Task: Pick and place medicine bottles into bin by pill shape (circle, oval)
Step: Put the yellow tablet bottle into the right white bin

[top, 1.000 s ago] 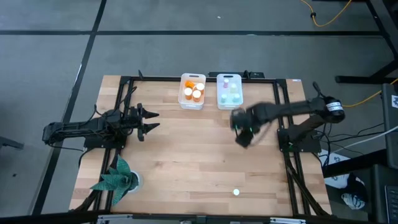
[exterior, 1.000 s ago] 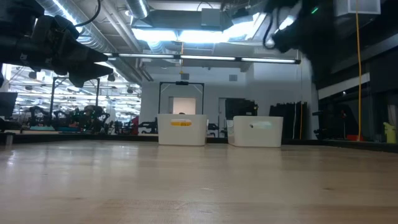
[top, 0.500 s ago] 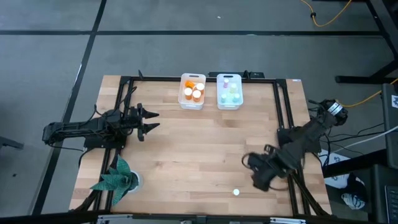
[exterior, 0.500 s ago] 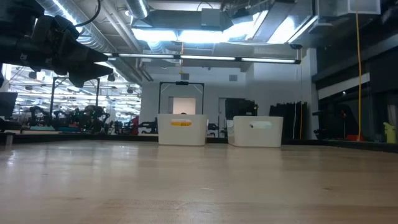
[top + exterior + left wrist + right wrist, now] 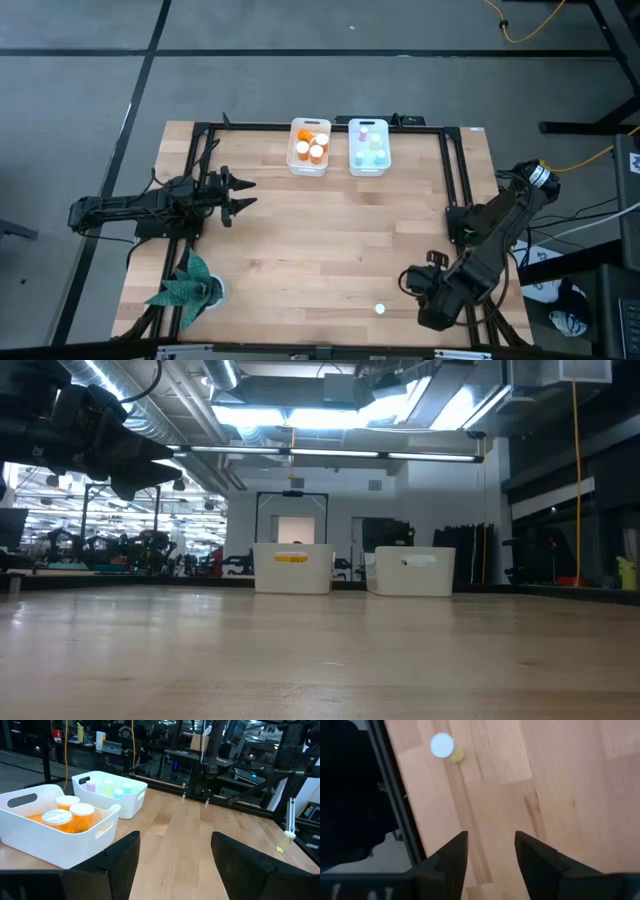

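Note:
One small medicine bottle [image 5: 380, 309] with a white cap and a yellowish body stands alone on the wood table near its near edge; it also shows in the right wrist view [image 5: 443, 746] and, far off, in the left wrist view [image 5: 288, 836]. My right gripper [image 5: 418, 286] hangs above the table just right of it, pointing steeply down, open [image 5: 490, 851], with nothing between its fingers. Orange bottles [image 5: 311, 147] stand in the left white bin [image 5: 296, 160], pale green ones [image 5: 368, 150] in the right white bin [image 5: 354, 165]. My left gripper [image 5: 241, 193] waits open at the table's left side.
The two bins stand side by side at the table's far edge [image 5: 293, 569] [image 5: 412, 571]. A green folded-paper plant [image 5: 186, 286] sits at the near left corner. A black frame rail [image 5: 395, 795] runs along the table's near edge, close to the lone bottle. Bare wood lies between.
My right gripper has swung from just in front of the bins toward the table's near right corner, rolling as it went, and now hangs beside the lone bottle. It has left the low view. The bottles and bins have stayed where they were.

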Robot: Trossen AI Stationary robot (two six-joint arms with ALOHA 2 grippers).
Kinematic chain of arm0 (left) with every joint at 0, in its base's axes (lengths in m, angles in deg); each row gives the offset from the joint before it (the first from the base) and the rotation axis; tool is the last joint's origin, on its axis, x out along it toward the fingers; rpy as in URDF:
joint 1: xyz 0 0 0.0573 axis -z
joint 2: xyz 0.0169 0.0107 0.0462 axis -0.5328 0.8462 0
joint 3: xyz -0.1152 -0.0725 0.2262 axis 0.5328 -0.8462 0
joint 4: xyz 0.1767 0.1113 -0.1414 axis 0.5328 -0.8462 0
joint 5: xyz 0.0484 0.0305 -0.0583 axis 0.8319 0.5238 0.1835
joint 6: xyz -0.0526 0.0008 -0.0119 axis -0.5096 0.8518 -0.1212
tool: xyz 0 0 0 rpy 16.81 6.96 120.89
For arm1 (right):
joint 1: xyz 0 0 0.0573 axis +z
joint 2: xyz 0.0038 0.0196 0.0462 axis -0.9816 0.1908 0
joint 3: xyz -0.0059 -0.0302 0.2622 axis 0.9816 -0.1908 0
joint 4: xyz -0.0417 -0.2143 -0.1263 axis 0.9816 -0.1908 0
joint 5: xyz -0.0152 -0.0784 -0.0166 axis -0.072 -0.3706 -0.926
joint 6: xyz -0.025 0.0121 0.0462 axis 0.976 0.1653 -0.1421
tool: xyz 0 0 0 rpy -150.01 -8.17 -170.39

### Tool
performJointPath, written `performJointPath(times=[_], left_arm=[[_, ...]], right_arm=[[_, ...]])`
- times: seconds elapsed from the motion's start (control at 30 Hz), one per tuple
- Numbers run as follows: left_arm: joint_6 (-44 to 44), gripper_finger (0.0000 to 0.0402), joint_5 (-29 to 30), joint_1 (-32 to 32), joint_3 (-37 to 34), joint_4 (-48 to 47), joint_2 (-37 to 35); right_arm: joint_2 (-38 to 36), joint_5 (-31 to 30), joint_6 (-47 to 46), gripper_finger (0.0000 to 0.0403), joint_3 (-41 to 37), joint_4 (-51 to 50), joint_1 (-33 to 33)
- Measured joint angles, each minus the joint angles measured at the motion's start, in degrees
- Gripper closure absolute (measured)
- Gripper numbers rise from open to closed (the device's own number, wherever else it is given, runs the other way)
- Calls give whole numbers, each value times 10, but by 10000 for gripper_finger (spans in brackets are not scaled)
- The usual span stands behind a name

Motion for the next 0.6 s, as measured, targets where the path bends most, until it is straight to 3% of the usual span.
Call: performJointPath(times=[0.33,0.6], left_arm=[[0,165,0,0,0,0,0],[0,165,0,0,0,0,0]], right_arm=[[80,-18,2,141,0,3,0],[156,-1,70,132,0,76,-1]])
